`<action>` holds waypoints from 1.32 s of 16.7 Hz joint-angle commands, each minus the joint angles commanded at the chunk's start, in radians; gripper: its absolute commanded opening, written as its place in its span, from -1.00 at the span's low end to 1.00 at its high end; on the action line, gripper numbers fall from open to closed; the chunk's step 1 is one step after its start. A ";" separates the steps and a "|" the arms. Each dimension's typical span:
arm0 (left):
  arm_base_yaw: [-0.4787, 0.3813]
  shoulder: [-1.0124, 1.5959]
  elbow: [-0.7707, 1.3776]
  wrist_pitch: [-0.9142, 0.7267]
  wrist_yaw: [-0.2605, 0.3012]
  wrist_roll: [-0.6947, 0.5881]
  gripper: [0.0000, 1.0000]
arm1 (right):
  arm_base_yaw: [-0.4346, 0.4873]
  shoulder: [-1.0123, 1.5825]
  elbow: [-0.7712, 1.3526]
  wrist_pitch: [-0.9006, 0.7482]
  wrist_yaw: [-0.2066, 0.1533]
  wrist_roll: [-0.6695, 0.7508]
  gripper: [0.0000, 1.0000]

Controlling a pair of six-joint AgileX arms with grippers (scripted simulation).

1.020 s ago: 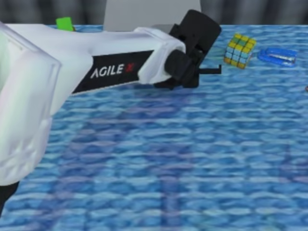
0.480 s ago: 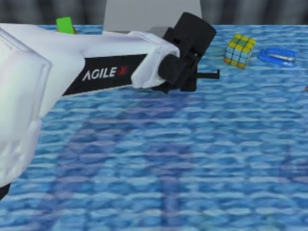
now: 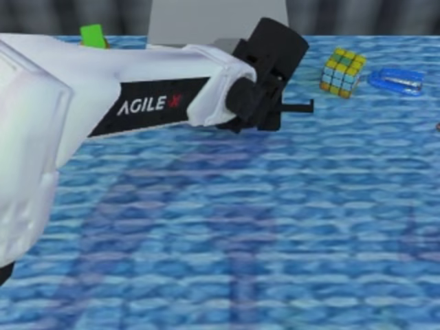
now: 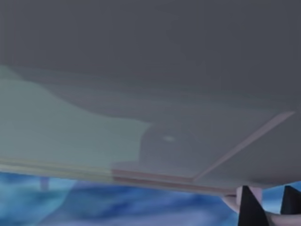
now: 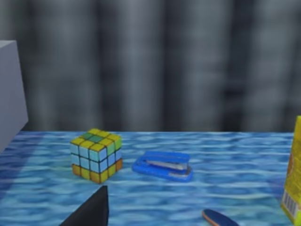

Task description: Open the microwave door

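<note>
At the far left of the top view, the left arm [image 3: 103,89] is stretching from the near left corner across the blue patterned worktop [image 3: 275,227] toward its far edge. A small green block [image 3: 92,34] is peeking out behind the arm at the far left. The left end effector [image 3: 275,69] is sitting at the front of the microwave [image 3: 216,20], which is standing at the far middle of the worktop with only its plain grey top showing above the arm. A thin dark piece is sticking out from the end effector to the right, low over the worktop. In the left wrist view, the microwave door [image 4: 155,117] is filling nearly the whole picture as a grey glassy panel with a pale frame line along its lower edge, very close to the camera. Two dark fingertips [image 4: 249,212] are showing at the edge of that view just below the door's frame, standing apart with a gap between them; what they are closed around, if anything, I cannot tell.

Further right, a colourful puzzle cube [image 3: 342,71] is resting near the far edge, and a blue stapler [image 3: 397,80] is lying just beside it. The right wrist view is showing the same cube [image 5: 96,155] and stapler [image 5: 163,165], plus a yellow box [image 5: 292,174]. The right end effector's state cannot be told.
</note>
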 joint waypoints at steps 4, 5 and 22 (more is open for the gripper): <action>0.000 0.000 0.000 0.000 0.000 0.000 -1.00 | 0.000 0.000 0.000 0.000 0.000 0.000 1.00; 0.000 0.000 0.000 0.000 0.000 0.000 -1.00 | 0.000 0.000 0.000 0.000 0.000 0.000 1.00; 0.008 -0.052 -0.087 0.057 0.044 0.064 -1.00 | 0.000 0.000 0.000 0.000 0.000 0.000 1.00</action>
